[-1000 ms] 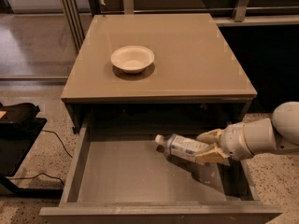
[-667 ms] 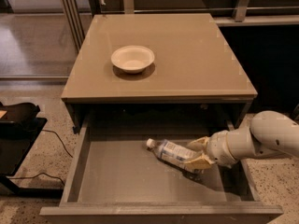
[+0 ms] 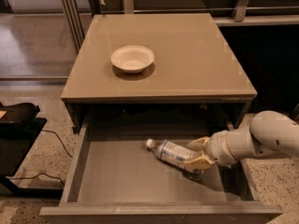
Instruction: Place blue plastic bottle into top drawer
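The top drawer point(image 3: 117, 183) stands pulled open under the taupe cabinet top point(image 3: 187, 55). The blue plastic bottle point(image 3: 170, 153) lies tilted inside the drawer, white cap to the upper left, low over the drawer floor or resting on it. My gripper point(image 3: 196, 154) reaches in from the right, and its cream fingers point(image 3: 198, 162) are opening around the bottle's base end. The white arm point(image 3: 261, 141) runs over the drawer's right side.
A cream round bowl point(image 3: 132, 58) sits on the cabinet top, left of centre. A black object with a cable point(image 3: 18, 125) stands on the floor to the left. A dark panel and railing posts stand behind and to the right.
The gripper has carried the bottle down and to the left, deeper into the drawer. The bottle now sits lower, close to the drawer floor.
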